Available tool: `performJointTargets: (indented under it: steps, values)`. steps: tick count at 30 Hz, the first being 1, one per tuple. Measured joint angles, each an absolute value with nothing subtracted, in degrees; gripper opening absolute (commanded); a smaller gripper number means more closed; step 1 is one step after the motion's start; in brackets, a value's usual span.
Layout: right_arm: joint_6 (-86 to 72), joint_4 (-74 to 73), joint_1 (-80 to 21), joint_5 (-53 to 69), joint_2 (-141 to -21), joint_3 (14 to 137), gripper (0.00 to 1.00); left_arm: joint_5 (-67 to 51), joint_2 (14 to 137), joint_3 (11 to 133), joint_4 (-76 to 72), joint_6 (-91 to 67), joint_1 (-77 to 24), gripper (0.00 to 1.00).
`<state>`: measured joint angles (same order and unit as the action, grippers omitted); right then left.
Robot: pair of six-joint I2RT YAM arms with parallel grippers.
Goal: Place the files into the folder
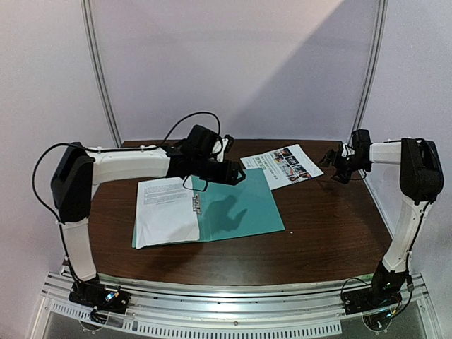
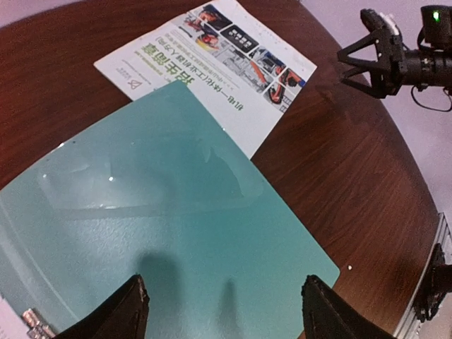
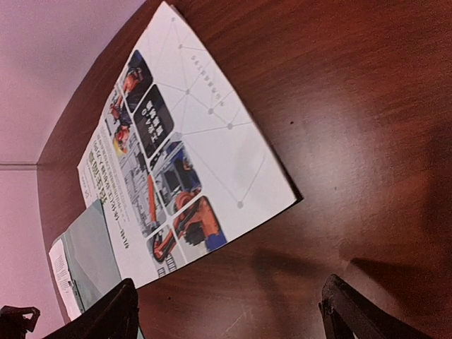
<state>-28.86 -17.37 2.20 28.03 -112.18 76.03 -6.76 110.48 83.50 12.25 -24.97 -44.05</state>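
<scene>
Left gripper (image 2: 224,286) gapes empty over folder (image 2: 176,212), right gripper (image 3: 229,286) likewise nr colour sheet (image 3: 183,162): light, floppy, prob. slick; pinch free corner.

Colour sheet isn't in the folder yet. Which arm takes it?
Right. The right gripper hangs open beside the colour sheet; the left gripper is over the folder.
</scene>
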Motion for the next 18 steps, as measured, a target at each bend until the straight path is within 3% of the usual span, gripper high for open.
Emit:
performJointTargets:
  steps: [18]
  values:
    - [-29.6,-9.7,5.0,35.5,-122.3,81.4,0.78,-8.6,116.2,85.9,12.0,-25.4,-45.8,0.72]
